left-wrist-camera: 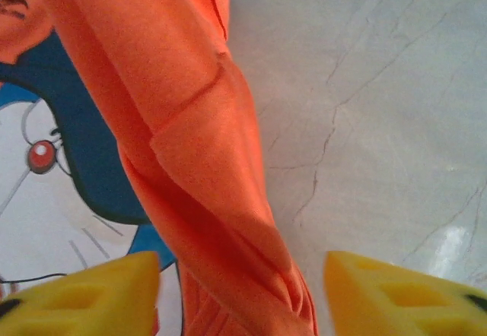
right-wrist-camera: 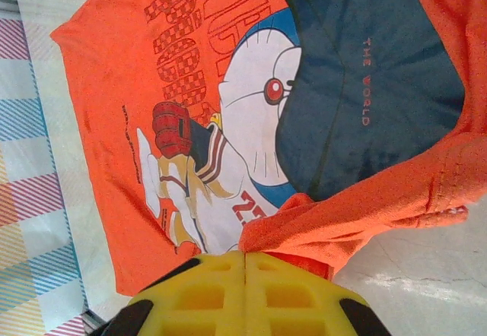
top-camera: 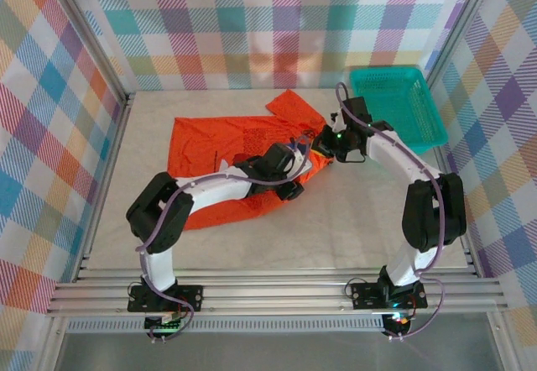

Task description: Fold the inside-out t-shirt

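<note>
Jaws: left gripper [left-wrist-camera: 242, 290] parted astride shirt [left-wrist-camera: 198, 146] ridge; right gripper [right-wrist-camera: 245, 258] pinched shut on shirt edge. Step, likely: securing grips. Next: right opens, then both close.

teal basket [top-camera: 403, 107]: far right corner, upright | table [top-camera: 336, 228]: pale, marbled | walls [top-camera: 252, 18]: coloured plaid
</note>
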You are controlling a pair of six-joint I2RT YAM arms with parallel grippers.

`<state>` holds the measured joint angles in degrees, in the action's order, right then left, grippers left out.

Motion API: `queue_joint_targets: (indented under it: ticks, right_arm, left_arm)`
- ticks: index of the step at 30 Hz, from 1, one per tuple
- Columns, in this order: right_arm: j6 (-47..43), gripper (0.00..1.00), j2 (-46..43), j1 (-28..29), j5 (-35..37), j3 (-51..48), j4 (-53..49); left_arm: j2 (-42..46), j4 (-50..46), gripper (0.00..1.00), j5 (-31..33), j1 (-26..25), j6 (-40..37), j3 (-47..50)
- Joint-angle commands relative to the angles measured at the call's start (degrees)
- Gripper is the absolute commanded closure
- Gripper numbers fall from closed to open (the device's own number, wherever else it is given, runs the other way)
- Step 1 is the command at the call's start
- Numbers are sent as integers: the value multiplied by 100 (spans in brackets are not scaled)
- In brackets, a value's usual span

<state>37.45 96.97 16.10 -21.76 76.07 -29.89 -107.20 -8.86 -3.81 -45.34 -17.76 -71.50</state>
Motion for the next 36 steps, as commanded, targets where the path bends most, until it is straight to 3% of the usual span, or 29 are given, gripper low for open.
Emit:
queue_joint_targets:
  ticks: [1, 2, 8, 10, 12, 16, 17, 18, 19, 22, 24, 26, 28, 32, 36]
  right_arm:
    - [-104, 100, 12, -122, 27, 249, -237]
    - [-145, 100, 7, -170, 63, 259, -283]
    - [-429, 100, 274, -314, 312, 338, -482]
    - [-454, 100, 520, -309, 280, 381, -433]
    - [-445, 100, 806, -312, 231, 458, -394]
    - [-477, 100, 1237, -303, 260, 666, -462]
    - [-509, 89, 1254, -302, 260, 700, -520]
    - [-540, 72, 1235, -296, 260, 721, -594]
    - [-584, 61, 1156, -272, 288, 710, -661]
    - [-758, 53, 744, -76, 498, 535, -869]
    - [-802, 54, 415, 100, 634, 243, -867]
    - [-726, 56, 100, 276, 660, -177, -751]
    - [-538, 60, -115, 466, 550, -599, -491]
    - [47, 67, -194, 739, 268, -1269, 273]
    - [335, 67, 132, 828, 96, -1213, 622]
  left_arm:
    - [-328, -623, 96, -721, 359, 180, -336]
    - [-362, -801, 100, -883, 492, 253, -397]
    - [127, -548, 100, -1298, 856, 472, -114]
    - [197, -393, 96, -1423, 944, 634, -68]
    - [199, -201, 70, -1538, 1022, 934, -10]
    - [391, 200, 41, -1474, 1071, 1331, 304]
    - [513, 247, 14, -1297, 1076, 1417, 403]
    - [636, 255, 0, -1122, 1071, 1498, 478]
    - [761, 216, 0, -893, 1080, 1604, 541]
    - [1028, -371, 0, -21, 1296, 2625, 448]
    - [1237, -130, 0, -576, 1678, 3024, 716]
    - [1602, 529, 0, -602, 1842, 3294, 1280]
    - [1743, 517, 0, -588, 1838, 3309, 1380]
    - [1755, 462, 26, -1122, 1577, 3458, 1442]
    - [1718, 616, 28, -1161, 1143, 3571, 1636]
